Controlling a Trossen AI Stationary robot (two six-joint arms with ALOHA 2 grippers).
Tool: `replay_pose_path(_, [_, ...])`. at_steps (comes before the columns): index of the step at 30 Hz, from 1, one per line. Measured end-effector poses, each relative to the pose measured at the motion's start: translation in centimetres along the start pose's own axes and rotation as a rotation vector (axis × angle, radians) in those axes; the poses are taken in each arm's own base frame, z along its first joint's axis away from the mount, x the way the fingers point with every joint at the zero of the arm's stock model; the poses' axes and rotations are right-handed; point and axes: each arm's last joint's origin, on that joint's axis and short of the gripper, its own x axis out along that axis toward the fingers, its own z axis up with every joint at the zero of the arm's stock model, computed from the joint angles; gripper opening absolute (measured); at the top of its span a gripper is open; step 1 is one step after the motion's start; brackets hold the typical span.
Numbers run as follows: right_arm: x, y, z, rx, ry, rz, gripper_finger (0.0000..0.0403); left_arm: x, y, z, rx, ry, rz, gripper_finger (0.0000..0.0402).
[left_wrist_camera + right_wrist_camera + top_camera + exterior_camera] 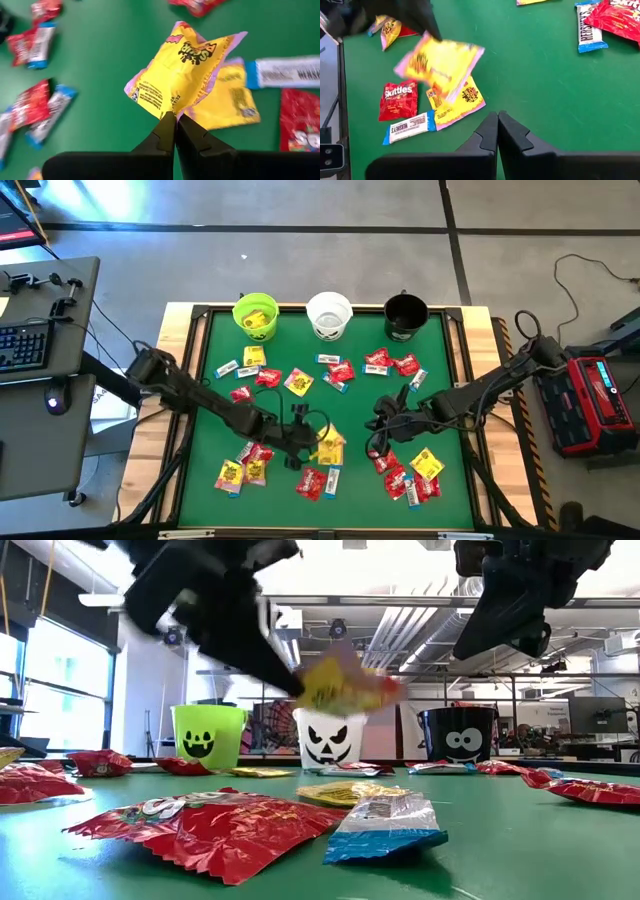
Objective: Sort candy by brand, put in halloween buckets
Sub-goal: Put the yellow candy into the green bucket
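My left gripper (312,442) is shut on a yellow candy packet (185,75) above the near middle of the green table; the low view shows that packet (345,688) in the air. Under it a second yellow packet (231,100) lies flat on the mat. To the right my right gripper (497,122) hangs shut above the mat (388,420), with nothing in it. The lime green bucket (256,315), white bucket (329,315) and black bucket (405,316) stand in a row along the far edge. Red packets (395,363), yellow packets and blue-and-white bars lie scattered about. My left gripper pinches the yellow packet by its edge (167,109) between the two fingers, only a narrow strip of the wrapper lying between them. The fingers slant down from the table's left. The packet juts out beyond the fingertips, lifted clear of the table.
Near the front edge lie a red packet (210,825) and a blue-and-white bar (385,825). More candy lies in clusters at the near left (243,465) and near right (412,475). The green bucket holds yellow packets. A black frame (180,380) surrounds the mat.
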Motion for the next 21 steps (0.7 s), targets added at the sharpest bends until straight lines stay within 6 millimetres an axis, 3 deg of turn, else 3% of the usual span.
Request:
replay_pose_path(4, [0.1,-0.2,0.2,-0.016,-0.007,-0.010,0.0000,-1.9,2.9,1.2,-0.113,0.044,0.050,0.0000])
replay_pose_path(12, [0.8,-1.8,1.8,-0.091,-0.040,-0.080,0.0000,-6.9,11.5,1.5,-0.471,0.136,0.220,0.0000])
replay_pose_path(21, [1.7,-4.3,4.9,-0.156,-0.103,-0.109,0.0000,-13.2,21.1,-1.9,-0.801,0.315,0.519,0.0000])
